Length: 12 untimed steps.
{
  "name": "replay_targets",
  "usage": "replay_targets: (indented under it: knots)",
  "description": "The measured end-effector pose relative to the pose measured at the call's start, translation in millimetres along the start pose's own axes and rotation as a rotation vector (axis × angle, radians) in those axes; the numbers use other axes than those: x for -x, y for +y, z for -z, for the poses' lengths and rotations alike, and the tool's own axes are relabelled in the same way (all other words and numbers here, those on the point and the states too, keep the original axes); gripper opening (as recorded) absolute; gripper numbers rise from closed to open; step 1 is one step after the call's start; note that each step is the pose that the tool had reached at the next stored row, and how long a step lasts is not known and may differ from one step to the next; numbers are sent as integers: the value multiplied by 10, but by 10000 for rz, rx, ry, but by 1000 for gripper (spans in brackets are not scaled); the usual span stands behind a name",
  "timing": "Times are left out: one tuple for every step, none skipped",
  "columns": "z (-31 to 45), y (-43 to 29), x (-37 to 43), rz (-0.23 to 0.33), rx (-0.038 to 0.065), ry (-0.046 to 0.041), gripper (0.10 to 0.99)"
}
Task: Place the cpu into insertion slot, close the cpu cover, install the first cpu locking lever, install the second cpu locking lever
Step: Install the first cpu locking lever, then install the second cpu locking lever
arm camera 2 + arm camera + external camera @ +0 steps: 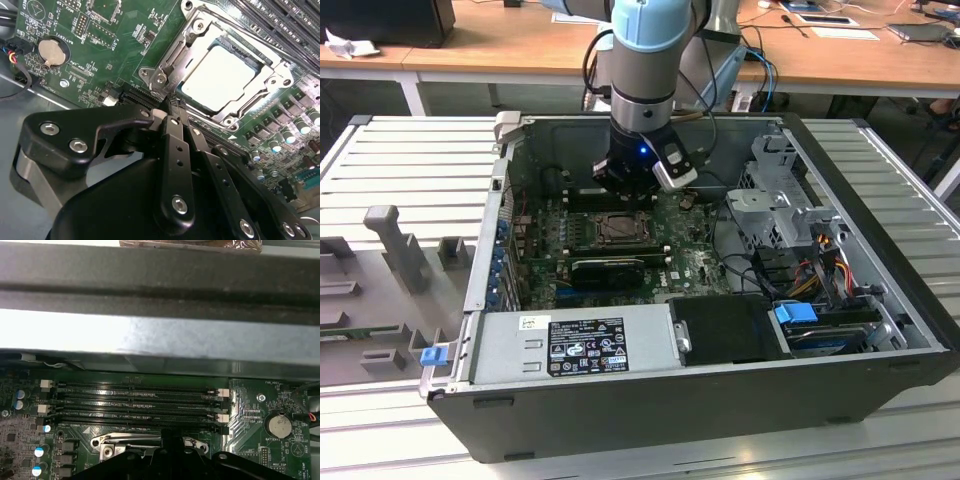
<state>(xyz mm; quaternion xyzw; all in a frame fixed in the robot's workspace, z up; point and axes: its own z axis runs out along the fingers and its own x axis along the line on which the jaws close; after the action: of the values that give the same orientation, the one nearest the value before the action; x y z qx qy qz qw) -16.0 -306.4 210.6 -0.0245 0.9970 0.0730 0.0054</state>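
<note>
Grey ribbed worktop (410, 160) is carrying an open computer case (720, 400). Inside it, the pincer (174, 102) is hanging with its black fingers (176, 150) pressed together and holding nothing, its tips just beside the insertion slot (225, 75). The cpu (220, 77) is lying in that slot, with the cpu cover (187, 42) sitting closed around it.

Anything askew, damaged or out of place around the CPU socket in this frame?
Nothing stands out. The cpu lies flat and square in the insertion slot, with the cpu cover closed around it. The gripper sits with fingers together at the socket's edge.
</note>
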Motion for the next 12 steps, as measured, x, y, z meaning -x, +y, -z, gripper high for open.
replay_targets:
  knots:
    - [0,-2,0,0,1,-1,106]
    - [1,-5,0,0,0,0,106]
    - [3,-18,-1,1,-1,0,106]
    - [5,-33,-2,-1,0,0,106]
    - [7,-47,-2,0,0,0,106]
    - [8,-54,-3,0,0,0,106]
    - [9,-60,-3,0,0,0,106]
    - [10,-68,-3,-1,0,0,106]
    - [11,-75,-4,0,0,0,106]
    - [12,-81,-4,-1,0,0,106]
    - [13,-89,-4,0,0,0,106]
    - [14,-97,-5,1,-1,0,106]
